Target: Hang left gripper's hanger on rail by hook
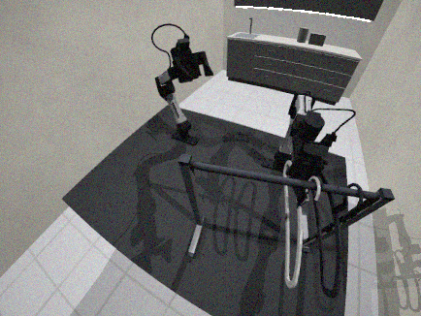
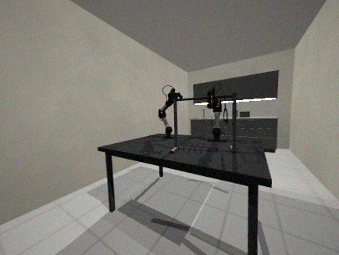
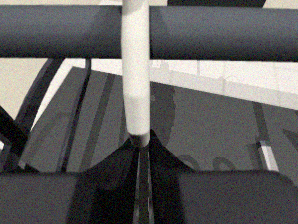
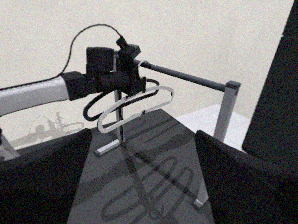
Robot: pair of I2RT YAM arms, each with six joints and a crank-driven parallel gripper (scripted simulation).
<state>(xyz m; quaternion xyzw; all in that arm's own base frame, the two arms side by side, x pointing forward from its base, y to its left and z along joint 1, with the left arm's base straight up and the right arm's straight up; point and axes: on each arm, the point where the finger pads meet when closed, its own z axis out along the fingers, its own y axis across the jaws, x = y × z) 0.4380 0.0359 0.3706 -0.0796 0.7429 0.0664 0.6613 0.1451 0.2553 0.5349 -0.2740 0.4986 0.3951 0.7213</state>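
Note:
The rack's rail point(image 1: 233, 171) point(image 2: 191, 98) point(image 3: 215, 35) point(image 4: 185, 77) is level, on upright posts. The white hanger point(image 1: 286, 208) point(image 3: 136, 75) point(image 4: 100, 121) hangs below my left gripper point(image 1: 302, 195) point(image 3: 143, 132), which is shut on its neck close beside the rail. Its hook curves at and over the rail in the top view; whether it rests there I cannot tell. In the left wrist view its neck crosses in front of the rail. The black hanger point(image 1: 331, 293) point(image 3: 42, 90) hangs on the rail near one end. My right gripper point(image 1: 200, 76) point(image 4: 143, 132) is open and empty, away from the rack.
The black hanger is close beside the white one, toward the near rack post. The other post point(image 1: 190, 194) point(image 4: 226, 112) stands at the rail's far end, with a pale foot point(image 1: 195, 240) on the dark table point(image 1: 107, 194) point(image 2: 133, 150). A counter point(image 1: 286, 63) is in the background.

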